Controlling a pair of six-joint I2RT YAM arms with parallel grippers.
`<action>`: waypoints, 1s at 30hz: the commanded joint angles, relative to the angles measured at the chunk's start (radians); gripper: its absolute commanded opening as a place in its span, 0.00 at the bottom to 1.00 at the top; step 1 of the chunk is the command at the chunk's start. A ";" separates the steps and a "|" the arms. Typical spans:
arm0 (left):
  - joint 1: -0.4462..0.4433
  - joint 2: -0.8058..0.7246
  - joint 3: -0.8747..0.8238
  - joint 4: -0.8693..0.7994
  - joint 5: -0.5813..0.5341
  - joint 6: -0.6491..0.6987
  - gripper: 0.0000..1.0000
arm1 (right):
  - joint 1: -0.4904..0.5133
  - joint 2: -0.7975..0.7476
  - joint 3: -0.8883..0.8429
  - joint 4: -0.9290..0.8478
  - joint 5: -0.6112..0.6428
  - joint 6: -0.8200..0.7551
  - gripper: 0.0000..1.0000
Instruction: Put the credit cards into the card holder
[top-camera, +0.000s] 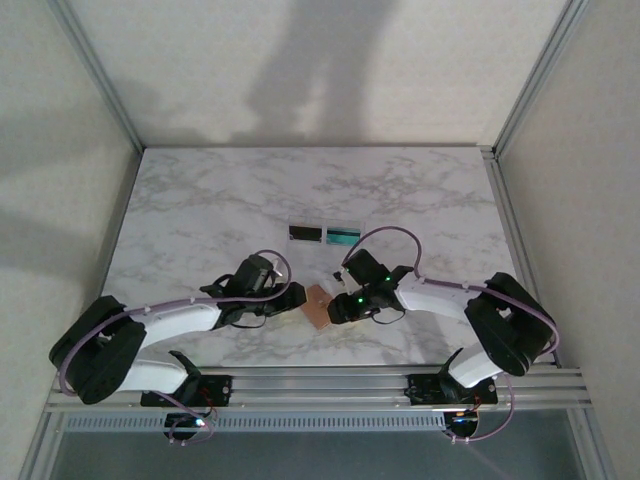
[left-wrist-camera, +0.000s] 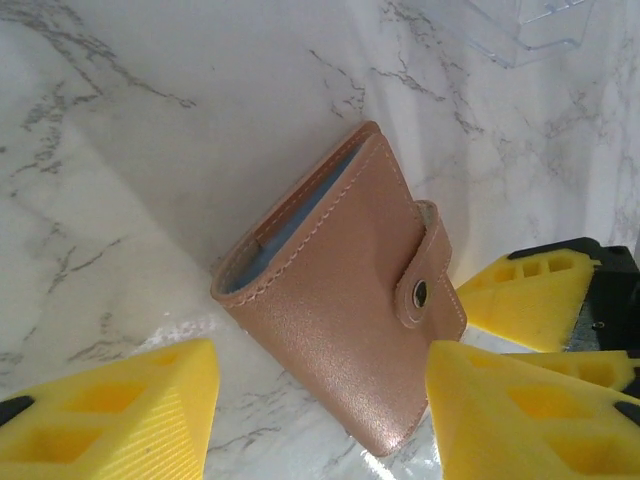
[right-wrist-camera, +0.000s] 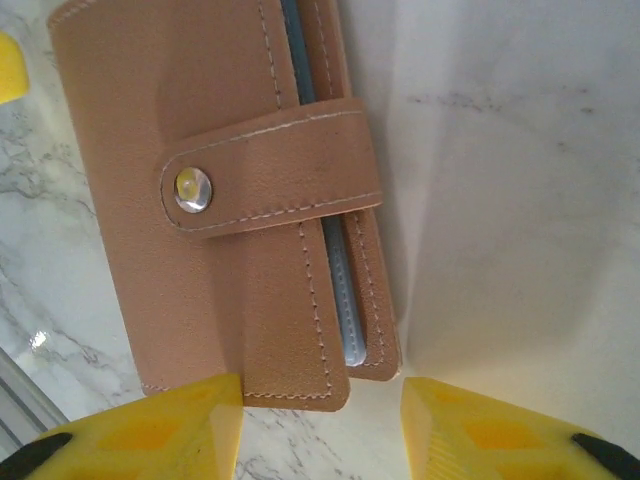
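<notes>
My right pincer (right-wrist-camera: 320, 388) stands spread, the shut card holder (right-wrist-camera: 230, 300) just ahead; I should nip its clasp tab (right-wrist-camera: 290, 165) squarely.

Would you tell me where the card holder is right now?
In the top view, the card holder lies closed on the marble table, toward its near edge, between the left gripper and the right gripper.

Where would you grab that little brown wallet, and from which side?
Probably across its two long edges, coming straight down from above. The card holder lies flat and closed on the marble table, so only those thin, parallel edges offer opposing surfaces to pinch. Stay off the clasp tab, snapped shut across the front.
</notes>
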 joint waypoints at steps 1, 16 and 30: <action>-0.004 0.024 0.004 0.068 0.007 -0.023 0.53 | -0.005 -0.002 0.013 0.038 -0.077 -0.031 0.41; 0.031 0.075 -0.004 0.069 -0.007 -0.024 0.51 | 0.027 -0.011 -0.069 0.269 -0.251 0.104 0.30; 0.028 0.166 0.034 0.094 0.056 -0.001 0.37 | 0.023 0.034 -0.029 0.210 -0.133 0.099 0.34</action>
